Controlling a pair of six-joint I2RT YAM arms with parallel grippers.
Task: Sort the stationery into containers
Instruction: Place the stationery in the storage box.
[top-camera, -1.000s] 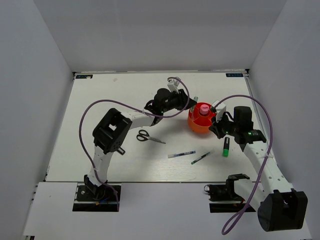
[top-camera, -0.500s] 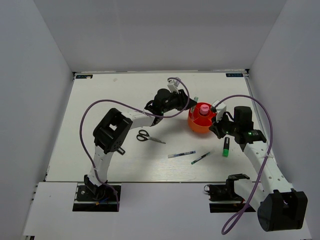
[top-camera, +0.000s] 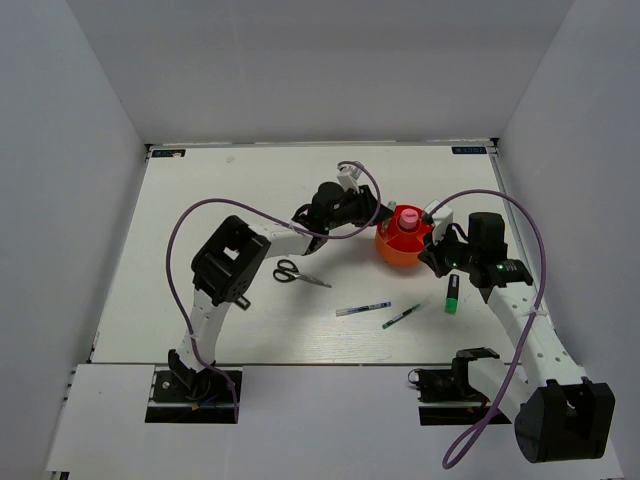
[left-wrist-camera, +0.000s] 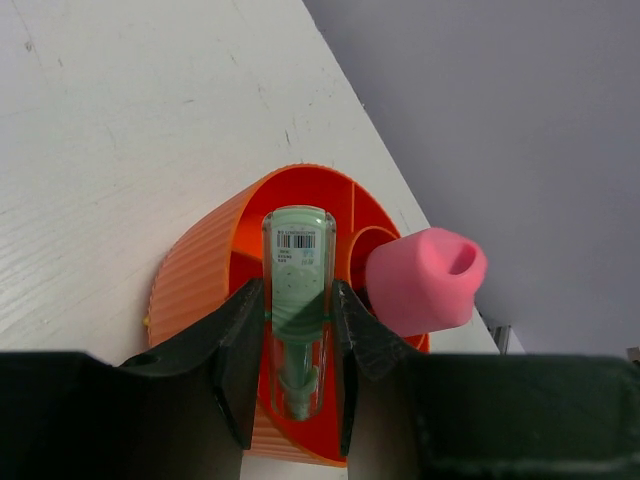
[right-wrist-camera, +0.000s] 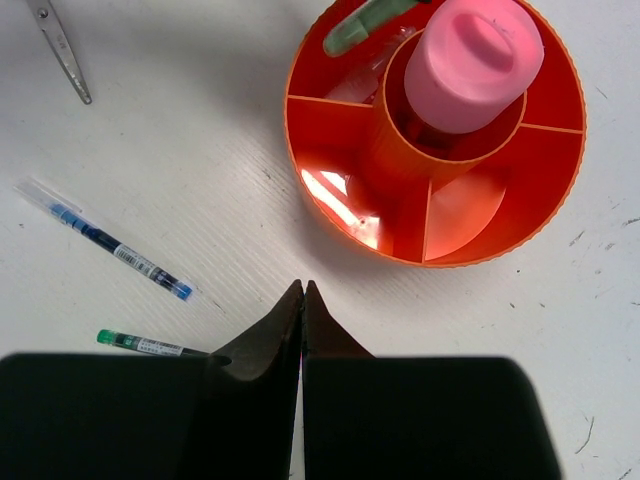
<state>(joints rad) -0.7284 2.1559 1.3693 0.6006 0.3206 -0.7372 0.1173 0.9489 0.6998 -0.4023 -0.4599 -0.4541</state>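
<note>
A white surface (top-camera: 200, 250) sits boxed in by pale grey walls. Since a moment ago the left arm has edged closer to the orange cup (top-camera: 395, 252); the right arm has not moved. The left jaws grasp a pale-green piece (left-wrist-camera: 296, 300) in a clear casing, its end over an outer compartment. The pink-capped glue tube (right-wrist-camera: 472, 62) stands in the cup's central well. The right jaws are clenched on nothing, just beside the cup. Scissors (top-camera: 298, 273), a blue-white pen (top-camera: 363, 309), a green pen (top-camera: 400, 317) and a green highlighter (top-camera: 453, 295) lie on the surface.
</note>
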